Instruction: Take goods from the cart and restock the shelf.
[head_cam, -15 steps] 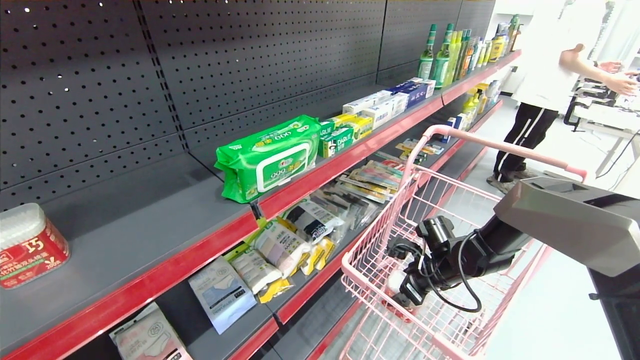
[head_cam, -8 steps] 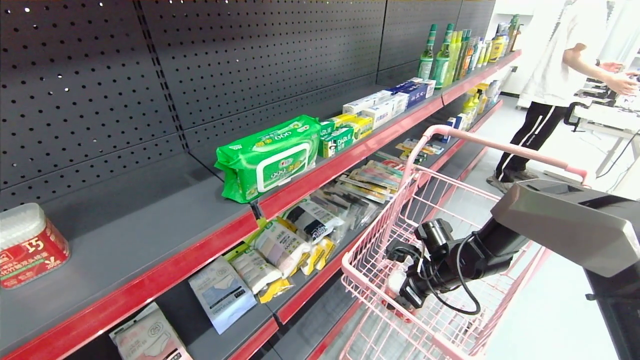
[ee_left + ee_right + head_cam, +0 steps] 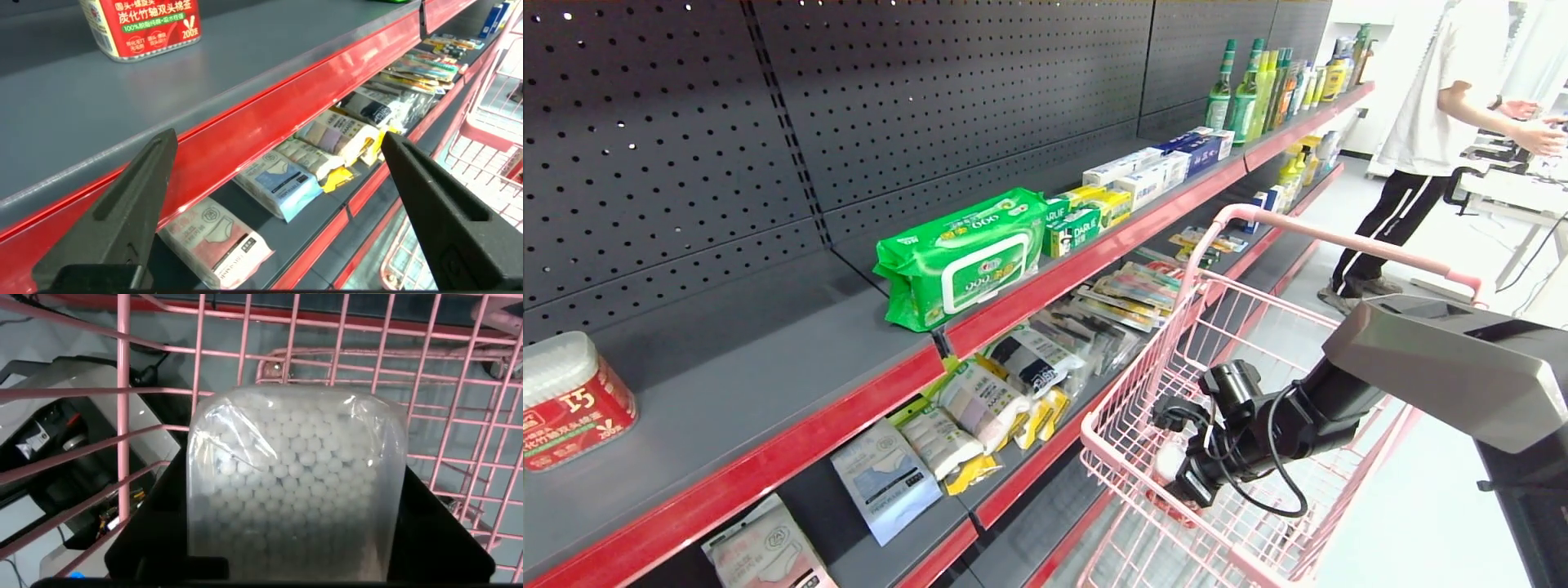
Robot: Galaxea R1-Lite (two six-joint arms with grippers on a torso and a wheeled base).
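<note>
1. Red-labelled tub (image 3: 572, 400): upright at the far left of the top shelf (image 3: 768, 359), on the grey board behind the red front edge.
2. Left pincer (image 3: 278, 137): fingers spread wide with nothing between them, in front of the shelf's red edge, near the red-labelled tub.
3. Flat packets (image 3: 980, 400): a row lying on the lower shelf, some overlapping.
4. Green wipes pack (image 3: 960, 257): on the top shelf at its front edge, well right of the red-labelled tub.
5. Small boxes (image 3: 1086, 216): lined up just right of the green wipes pack.
6. Bottles (image 3: 1241, 86): upright, grouped at the far right end of the top shelf.
7. Pink cart (image 3: 1331, 241): wire basket, beside the shelf on the right.
8. Right pincer (image 3: 1180, 482): down inside the pink cart near its left wall, clamped on the clear tub of cotton swabs (image 3: 294, 490), one finger on each side. Whether the tub touches the basket floor cannot be told.
</note>
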